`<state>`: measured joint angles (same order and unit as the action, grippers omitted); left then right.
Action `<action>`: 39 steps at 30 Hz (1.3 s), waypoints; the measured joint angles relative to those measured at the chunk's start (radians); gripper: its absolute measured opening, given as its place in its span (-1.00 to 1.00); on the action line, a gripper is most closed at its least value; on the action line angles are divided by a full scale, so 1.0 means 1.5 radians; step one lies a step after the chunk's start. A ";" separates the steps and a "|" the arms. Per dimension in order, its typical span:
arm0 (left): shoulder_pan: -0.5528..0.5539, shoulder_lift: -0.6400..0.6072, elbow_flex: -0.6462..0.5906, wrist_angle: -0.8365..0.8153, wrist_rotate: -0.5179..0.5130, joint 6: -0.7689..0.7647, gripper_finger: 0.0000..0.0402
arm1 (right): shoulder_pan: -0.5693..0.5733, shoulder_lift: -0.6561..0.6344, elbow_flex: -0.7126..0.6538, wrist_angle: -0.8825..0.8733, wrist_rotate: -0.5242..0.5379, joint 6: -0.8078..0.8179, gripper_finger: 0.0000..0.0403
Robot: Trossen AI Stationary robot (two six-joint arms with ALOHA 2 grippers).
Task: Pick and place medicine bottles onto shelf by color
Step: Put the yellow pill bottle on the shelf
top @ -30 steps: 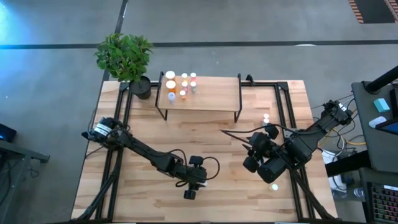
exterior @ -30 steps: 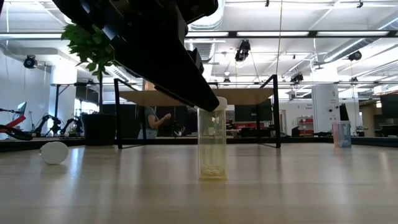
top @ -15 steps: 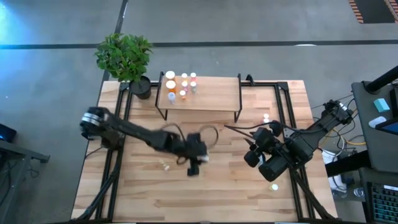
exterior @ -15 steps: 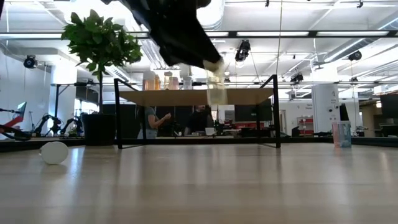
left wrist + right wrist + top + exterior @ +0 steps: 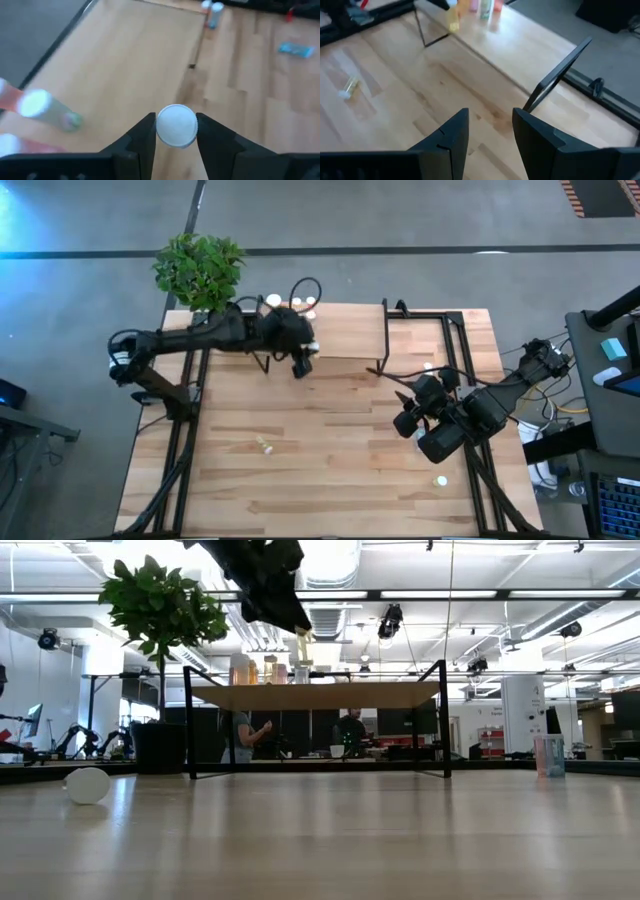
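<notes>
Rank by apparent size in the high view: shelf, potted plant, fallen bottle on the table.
1. shelf, largest, though the left arm covers part of it.
2. potted plant, clearly smaller than the shelf.
3. fallen bottle, tiny by comparison.

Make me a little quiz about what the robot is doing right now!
1. True or false: the left claw grips a white-capped bottle.
2. What stands by the shelf's corner? A: a plant. B: a lamp. C: a teapot.
3. Fill the gap: the right claw holds ___.

Key: 1 true. 2 A. 3 nothing; it hangs open over the table.
</notes>
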<state>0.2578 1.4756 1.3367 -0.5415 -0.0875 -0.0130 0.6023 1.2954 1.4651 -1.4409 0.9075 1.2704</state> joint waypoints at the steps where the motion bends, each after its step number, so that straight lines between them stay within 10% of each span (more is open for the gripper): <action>1: 0.012 0.009 0.010 -0.004 0.001 0.015 -0.44 | -0.001 -0.002 0.000 -0.001 0.006 0.004 -0.29; 30: 0.091 0.072 0.048 -0.033 0.003 0.084 -0.43 | -0.001 -0.070 0.001 -0.015 0.043 0.004 -0.29; 39: 0.091 0.072 0.055 -0.036 -0.003 0.083 0.01 | -0.001 -0.070 0.001 -0.015 0.041 0.003 -0.29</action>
<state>0.3936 1.5833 1.4193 -0.5952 -0.0916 0.1112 0.6014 1.1912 1.4658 -1.4631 0.9691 1.2743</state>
